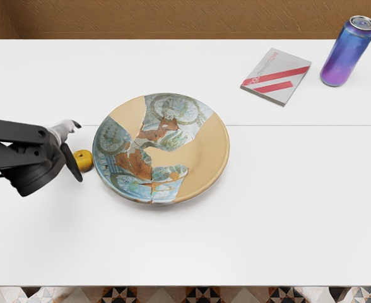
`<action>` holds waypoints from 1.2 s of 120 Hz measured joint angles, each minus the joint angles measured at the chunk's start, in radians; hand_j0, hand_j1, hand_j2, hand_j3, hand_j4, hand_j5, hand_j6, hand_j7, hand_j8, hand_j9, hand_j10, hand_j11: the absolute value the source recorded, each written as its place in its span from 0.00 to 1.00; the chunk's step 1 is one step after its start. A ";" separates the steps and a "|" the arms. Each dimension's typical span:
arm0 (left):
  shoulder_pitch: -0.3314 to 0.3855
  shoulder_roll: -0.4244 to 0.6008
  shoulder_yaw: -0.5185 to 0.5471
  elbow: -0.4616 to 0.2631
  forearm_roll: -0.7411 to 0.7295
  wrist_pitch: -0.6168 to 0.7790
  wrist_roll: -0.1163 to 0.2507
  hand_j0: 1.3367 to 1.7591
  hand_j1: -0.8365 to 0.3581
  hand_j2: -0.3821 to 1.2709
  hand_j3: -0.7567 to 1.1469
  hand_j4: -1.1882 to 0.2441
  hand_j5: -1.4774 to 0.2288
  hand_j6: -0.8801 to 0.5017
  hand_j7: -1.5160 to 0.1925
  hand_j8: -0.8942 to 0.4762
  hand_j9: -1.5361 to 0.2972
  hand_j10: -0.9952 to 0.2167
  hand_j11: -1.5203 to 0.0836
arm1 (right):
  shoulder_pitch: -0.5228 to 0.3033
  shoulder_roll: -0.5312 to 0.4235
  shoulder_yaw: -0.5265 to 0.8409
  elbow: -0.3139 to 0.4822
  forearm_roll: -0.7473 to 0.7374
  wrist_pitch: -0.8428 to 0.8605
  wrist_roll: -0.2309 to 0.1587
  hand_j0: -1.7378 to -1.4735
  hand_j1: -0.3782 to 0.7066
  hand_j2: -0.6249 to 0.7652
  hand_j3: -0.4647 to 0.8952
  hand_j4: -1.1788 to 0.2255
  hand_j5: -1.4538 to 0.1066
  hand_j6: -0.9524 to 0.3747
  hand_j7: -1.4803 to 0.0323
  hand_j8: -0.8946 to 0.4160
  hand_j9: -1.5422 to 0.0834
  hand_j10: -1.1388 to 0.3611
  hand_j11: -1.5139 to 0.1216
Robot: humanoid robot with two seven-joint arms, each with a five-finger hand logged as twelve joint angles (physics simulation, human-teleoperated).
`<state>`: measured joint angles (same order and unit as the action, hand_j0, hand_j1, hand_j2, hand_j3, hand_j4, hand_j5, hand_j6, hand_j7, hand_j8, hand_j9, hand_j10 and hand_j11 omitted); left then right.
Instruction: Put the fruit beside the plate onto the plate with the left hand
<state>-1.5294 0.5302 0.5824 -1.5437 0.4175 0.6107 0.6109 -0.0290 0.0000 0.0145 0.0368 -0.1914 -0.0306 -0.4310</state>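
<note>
Nearest me, patterned floor tiles (204,295) are peeking out under the front edge of the white table (267,214).

Next back, at the picture's left, my left hand (50,159) is sitting low over the tabletop. Its fingers (72,165) are standing spread and gripping nothing: one pale finger is pointing out above, and one dark finger is hanging down just left of the fruit (83,160). I cannot tell whether that dark finger is touching the skin.

The fruit is lying on the table, small, round and yellow-orange (kind unclear, too small to call). It is just beside the left rim of the plate (214,148) and not on it.

Handling, as I am judging it:
- It is looking light and firm-skinned, so little squeeze is needed.
- It is round and smooth, so a sideways nudge is likely to send it rolling or slipping out.
- I am planning to take it across its widest part, with thumb and finger on opposite sides, from above. The plate rim is crowding its right side.

The plate is a shallow tan dish with blue and orange painted patches in a cracked, pieced-together pattern. It is probably ceramic, so I am aiming to clear the raised rim and set the fruit down rather than drop it.

Farther back on the right, well apart from all this, a grey booklet (276,77) with red stripes is lying flat. Beyond it a purple-blue drinks can (348,50) is standing near the far right corner. A brown wall (173,19) is closing off the back. My right arm is not showing.
</note>
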 joint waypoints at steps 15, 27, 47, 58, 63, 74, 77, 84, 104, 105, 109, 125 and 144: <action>0.000 -0.011 0.017 -0.001 0.005 0.000 0.000 0.76 0.81 0.25 0.40 0.70 0.73 0.51 0.75 0.52 0.71 0.67 0.80 | 0.000 0.000 0.000 0.000 0.000 0.000 0.000 0.30 0.03 0.45 0.34 0.84 0.93 0.72 0.98 0.68 0.95 0.76 0.93; -0.001 -0.013 0.029 -0.001 0.007 0.000 0.000 0.76 0.80 0.25 0.40 0.70 0.72 0.50 0.74 0.51 0.70 0.66 0.79 | 0.000 0.000 0.000 0.000 0.000 0.000 0.000 0.30 0.03 0.45 0.34 0.84 0.93 0.72 0.98 0.68 0.95 0.76 0.93; -0.003 -0.013 0.047 0.000 0.008 0.000 0.000 0.76 0.79 0.26 0.40 0.69 0.71 0.49 0.74 0.51 0.70 0.66 0.79 | 0.000 0.000 0.000 0.000 0.000 0.000 0.000 0.30 0.03 0.45 0.34 0.84 0.93 0.72 0.98 0.68 0.95 0.76 0.93; -0.003 -0.015 0.052 0.000 0.008 0.000 0.000 0.76 0.79 0.26 0.40 0.69 0.71 0.49 0.73 0.50 0.69 0.65 0.78 | 0.000 0.000 0.000 0.000 0.000 0.000 0.000 0.30 0.03 0.45 0.34 0.84 0.93 0.72 0.98 0.68 0.95 0.76 0.93; -0.004 -0.017 0.053 0.000 0.010 0.000 0.000 0.76 0.79 0.26 0.40 0.69 0.71 0.49 0.73 0.50 0.69 0.65 0.78 | 0.000 0.000 0.000 0.000 0.000 0.000 0.000 0.30 0.03 0.45 0.34 0.84 0.93 0.72 0.98 0.68 0.95 0.76 0.93; -0.010 -0.019 0.055 -0.001 0.017 0.000 0.000 0.76 0.79 0.26 0.40 0.69 0.71 0.49 0.73 0.50 0.69 0.65 0.78 | 0.000 0.000 0.000 0.000 0.000 0.000 0.000 0.30 0.03 0.45 0.34 0.84 0.93 0.72 0.98 0.68 0.95 0.76 0.93; -0.010 -0.021 0.055 -0.001 0.018 0.000 0.000 0.76 0.79 0.26 0.40 0.69 0.71 0.49 0.73 0.50 0.69 0.65 0.78 | 0.000 0.000 0.000 0.000 0.000 0.000 0.000 0.30 0.03 0.45 0.34 0.84 0.93 0.72 0.98 0.68 0.95 0.76 0.93; -0.017 -0.022 0.061 -0.001 0.024 0.000 0.000 0.76 0.79 0.26 0.40 0.69 0.71 0.49 0.73 0.50 0.69 0.65 0.78 | 0.000 0.000 0.000 0.000 0.000 0.000 0.000 0.30 0.03 0.45 0.34 0.84 0.93 0.72 0.98 0.68 0.95 0.76 0.93; -0.050 -0.051 0.112 -0.003 0.041 0.000 0.000 0.76 0.79 0.26 0.40 0.69 0.71 0.49 0.73 0.50 0.69 0.65 0.78 | 0.000 0.000 0.000 0.000 0.000 0.000 0.000 0.30 0.03 0.45 0.34 0.84 0.93 0.72 0.98 0.68 0.95 0.76 0.93; -0.051 -0.053 0.114 -0.003 0.042 0.000 0.000 0.76 0.79 0.26 0.40 0.69 0.71 0.49 0.73 0.50 0.69 0.65 0.78 | 0.000 0.000 0.000 0.000 0.000 0.000 0.000 0.30 0.03 0.45 0.34 0.84 0.93 0.72 0.98 0.68 0.95 0.76 0.93; -0.057 -0.056 0.125 -0.004 0.045 0.000 0.000 0.76 0.79 0.26 0.40 0.69 0.71 0.49 0.73 0.50 0.70 0.65 0.78 | 0.000 0.000 0.000 0.000 0.000 0.000 0.000 0.30 0.03 0.45 0.34 0.84 0.93 0.72 0.98 0.68 0.95 0.76 0.93; -0.060 -0.071 0.154 -0.005 0.048 0.000 0.000 0.76 0.79 0.26 0.40 0.69 0.71 0.49 0.74 0.51 0.70 0.66 0.79 | 0.000 0.000 0.000 0.000 0.000 0.000 0.000 0.30 0.03 0.45 0.34 0.84 0.93 0.72 0.98 0.68 0.95 0.76 0.93; -0.078 -0.079 0.175 -0.006 0.050 0.000 0.000 0.76 0.79 0.26 0.40 0.69 0.71 0.49 0.73 0.50 0.70 0.65 0.78 | 0.000 0.000 0.000 0.000 0.000 0.000 0.000 0.30 0.03 0.45 0.34 0.84 0.93 0.72 0.98 0.68 0.95 0.76 0.93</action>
<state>-1.6073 0.4516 0.7578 -1.5492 0.4672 0.6110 0.6109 -0.0289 0.0000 0.0146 0.0368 -0.1910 -0.0306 -0.4310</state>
